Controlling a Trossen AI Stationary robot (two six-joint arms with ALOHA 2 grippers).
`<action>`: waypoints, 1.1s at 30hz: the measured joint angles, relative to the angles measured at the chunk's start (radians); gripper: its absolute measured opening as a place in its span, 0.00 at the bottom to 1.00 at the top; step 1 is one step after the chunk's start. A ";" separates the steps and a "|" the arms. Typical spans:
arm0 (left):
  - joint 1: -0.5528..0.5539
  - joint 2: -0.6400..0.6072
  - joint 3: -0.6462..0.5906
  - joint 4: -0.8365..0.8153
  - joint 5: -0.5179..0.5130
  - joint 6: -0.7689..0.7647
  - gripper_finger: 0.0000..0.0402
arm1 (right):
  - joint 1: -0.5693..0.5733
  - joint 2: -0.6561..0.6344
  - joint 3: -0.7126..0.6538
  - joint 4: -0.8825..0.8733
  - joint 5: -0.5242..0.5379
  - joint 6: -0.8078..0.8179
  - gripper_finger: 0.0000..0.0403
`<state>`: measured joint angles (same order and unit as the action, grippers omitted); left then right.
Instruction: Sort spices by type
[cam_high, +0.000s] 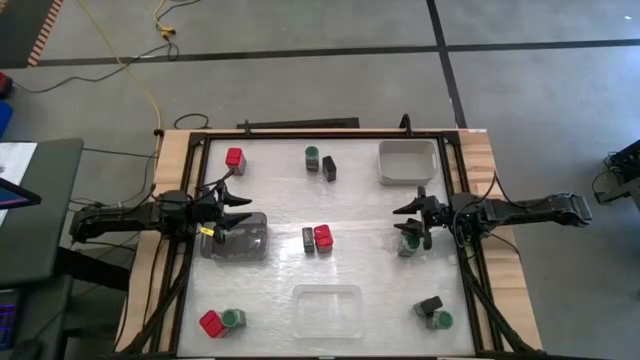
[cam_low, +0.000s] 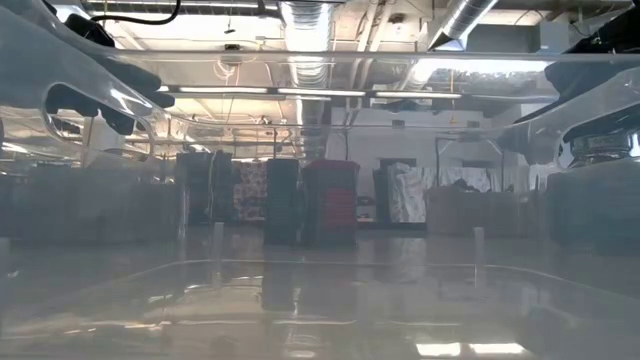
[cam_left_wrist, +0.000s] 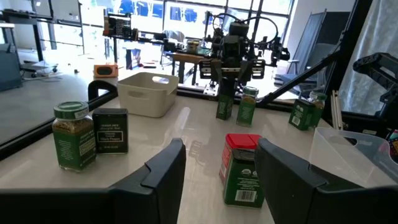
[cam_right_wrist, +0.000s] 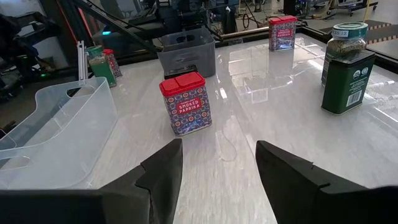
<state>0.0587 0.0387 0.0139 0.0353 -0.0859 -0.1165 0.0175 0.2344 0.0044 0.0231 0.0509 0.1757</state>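
Spices (cam_high: 317, 239) are awaiting sorting; both grippers (left (cam_high: 236, 208), right (cam_high: 412, 222)) are hovering open and empty, needing square alignment before closing.

table centre: i see a tin (cam_high: 323, 238) touching a box (cam_high: 308, 239) on its left.
far edge: jar (cam_high: 313, 158) just beside another box (cam_high: 329, 168); lone tin (cam_high: 235, 158) to their left; tray (cam_high: 408, 162) to their right.
left side: my left gripper (cam_high: 237, 211) over a bin (cam_high: 236, 238).
near edge: a tray (cam_high: 327, 308) between two pairs of spices.
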 joint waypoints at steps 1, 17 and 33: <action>0.000 0.000 0.000 0.000 0.000 0.000 0.46 | 0.000 0.000 0.000 0.000 0.000 0.000 0.58; 0.000 0.000 0.000 0.000 0.000 0.000 0.46 | 0.003 0.000 0.000 0.030 0.001 0.000 0.58; 0.000 0.000 0.000 0.000 0.000 0.000 0.46 | 0.002 0.000 0.000 0.028 0.001 0.001 0.58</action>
<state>0.0589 0.0387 0.0142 0.0353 -0.0860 -0.1165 0.0196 0.2344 0.0044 0.0513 0.0517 0.1764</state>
